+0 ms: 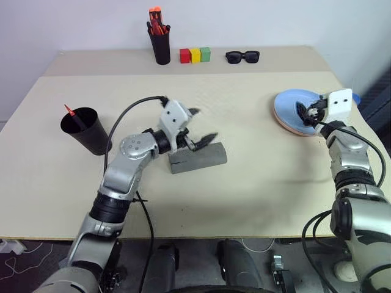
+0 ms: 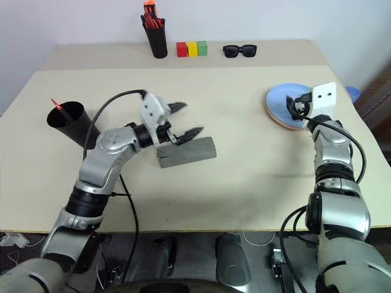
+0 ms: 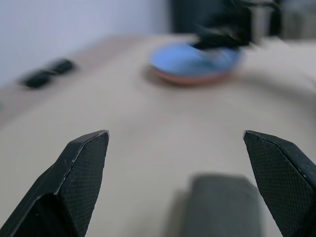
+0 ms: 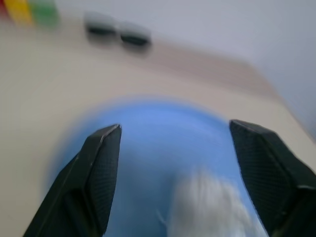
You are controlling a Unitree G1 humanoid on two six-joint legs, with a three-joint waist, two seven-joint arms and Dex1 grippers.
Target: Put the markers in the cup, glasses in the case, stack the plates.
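Observation:
The closed grey case [image 1: 197, 157] lies mid-table. Just above its left end, my left gripper [image 1: 201, 126] hangs open and empty, with the case's end low between its fingertips [image 3: 89, 153] in the left wrist view. At the right, the light blue plate [image 1: 292, 102] rests on the pink plate [image 1: 295, 130]. My right gripper [image 1: 304, 112] is over the blue plate [image 4: 148, 148], open and holding nothing. The black cup [image 1: 82, 131] stands at the left, and a red-tipped marker [image 1: 71, 113] sticks out of it. The glasses are at the back edge.
At the back edge stand a narrow black cup of orange-red markers [image 1: 160, 41], red, yellow and green blocks [image 1: 195, 55], and dark sunglasses [image 1: 242, 57]. The plates sit close to the table's right edge.

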